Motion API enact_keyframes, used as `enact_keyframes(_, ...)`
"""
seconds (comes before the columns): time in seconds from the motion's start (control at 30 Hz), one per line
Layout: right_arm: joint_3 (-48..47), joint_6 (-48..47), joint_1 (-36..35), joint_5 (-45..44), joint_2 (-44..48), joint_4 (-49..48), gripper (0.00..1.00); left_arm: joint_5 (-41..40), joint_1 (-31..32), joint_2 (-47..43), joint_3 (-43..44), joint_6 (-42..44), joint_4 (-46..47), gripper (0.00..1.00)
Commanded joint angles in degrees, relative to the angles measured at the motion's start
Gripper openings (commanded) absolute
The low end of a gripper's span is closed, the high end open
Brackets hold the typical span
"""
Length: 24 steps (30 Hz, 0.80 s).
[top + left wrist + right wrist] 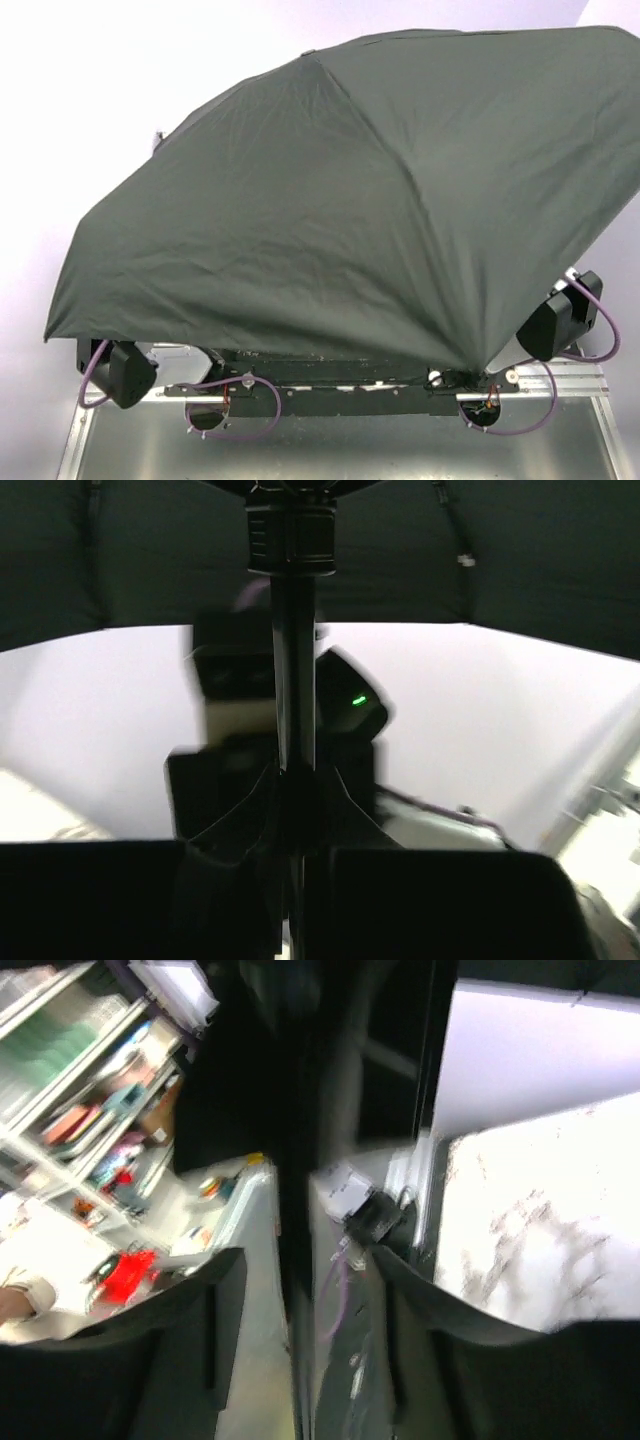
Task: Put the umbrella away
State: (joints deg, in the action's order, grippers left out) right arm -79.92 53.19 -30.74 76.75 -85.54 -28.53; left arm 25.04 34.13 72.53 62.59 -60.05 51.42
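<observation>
The umbrella (360,190) is open; its wide black canopy covers most of the top view and hides both grippers there. In the left wrist view, the thin dark shaft (295,680) runs up to the runner (290,535) under the canopy. My left gripper (295,780) is shut on the shaft, its fingers meeting around it. In the right wrist view, the shaft (296,1210) passes as a dark line between my right gripper's (305,1290) fingers, which stand wide apart. I cannot tell whether they touch it.
Parts of both arms stick out below the canopy, the left arm (118,370) and the right arm (560,315). A metal frame (330,398) runs along the near edge. Cluttered shelves (90,1110) show left in the right wrist view, and the white tabletop (540,1210) shows right.
</observation>
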Motion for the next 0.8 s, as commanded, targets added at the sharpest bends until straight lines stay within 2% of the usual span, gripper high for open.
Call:
enact_keyframes(0.0, -12.76, -39.68, -0.02, -14.22, 1.96, 46.03, 0.77, -19.35, 3.59, -7.88, 6.16, 16.88, -31.48, 0.0)
enact_keyframes(0.1, -15.64, -45.04, 0.07, -20.99, 1.58, 50.62, 0.81, -33.83, 6.34, -8.53, 9.06, 19.73, -41.86, 0.0)
enact_keyframes(0.23, -16.7, -44.88, -0.13, -22.27, -0.25, 50.41, 0.79, -40.08, 9.67, -6.35, 12.13, 21.98, -43.48, 0.0)
enact_keyframes(0.3, -16.8, -45.28, -0.61, -23.06, -0.57, 50.46, 0.73, -42.4, 11.19, -5.3, 13.71, 23.71, -43.5, 0.0)
enact_keyframes(0.4, -16.78, -45.56, -0.7, -23.9, -0.49, 50.6, 0.69, -43.56, 11.98, -4.44, 15.24, 24.88, -43.51, 0.0)
enact_keyframes(0.7, -18.69, -42.63, -1.24, -23.43, -2.28, 48.56, 0.69, -43.4, 13.49, -2.04, 17.39, 24.72, -42.74, 0.0)
enact_keyframes(0.77, -18.65, -41.43, -1.25, -22.9, -2.56, 47.62, 0.64, -43.36, 13.6, -1.96, 17.39, 24.72, -42.46, 0.0)
